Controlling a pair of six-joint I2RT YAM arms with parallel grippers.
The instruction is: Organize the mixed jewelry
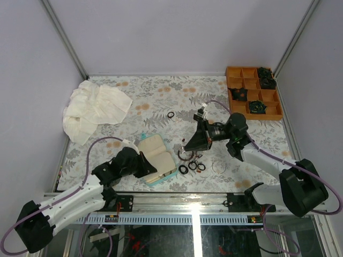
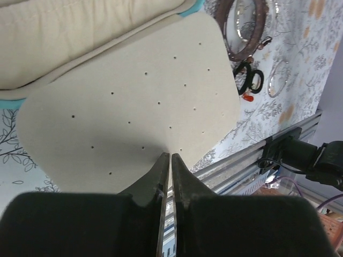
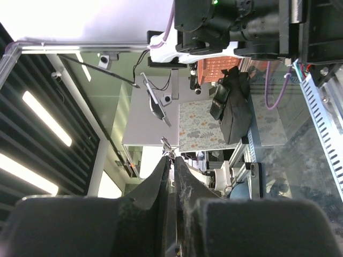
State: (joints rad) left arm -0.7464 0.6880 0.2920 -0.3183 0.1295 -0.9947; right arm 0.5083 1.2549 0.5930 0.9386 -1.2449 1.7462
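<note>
The teal case (image 1: 170, 172) lies open near the table's front, showing its cream lining (image 1: 156, 155). My left gripper (image 1: 146, 164) is shut, its tips on the case's beige perforated flap (image 2: 134, 96), near the flap's edge. A reddish-brown bangle (image 2: 246, 29) and black rings (image 2: 251, 80) lie past the flap. My right gripper (image 1: 185, 144) is raised above the bangles (image 1: 185, 156) and is shut. A small silvery piece (image 3: 168, 145) shows at its fingertips. Three black rings (image 1: 192, 167) and a clear bangle (image 1: 218, 166) lie right of the case. One black ring (image 1: 171, 114) lies farther back.
An orange compartment tray (image 1: 235, 80) with dark clumps stands at the back right. A crumpled white cloth (image 1: 94, 110) lies at the back left. The metal rail (image 1: 177, 201) runs along the table's front edge, close to the case.
</note>
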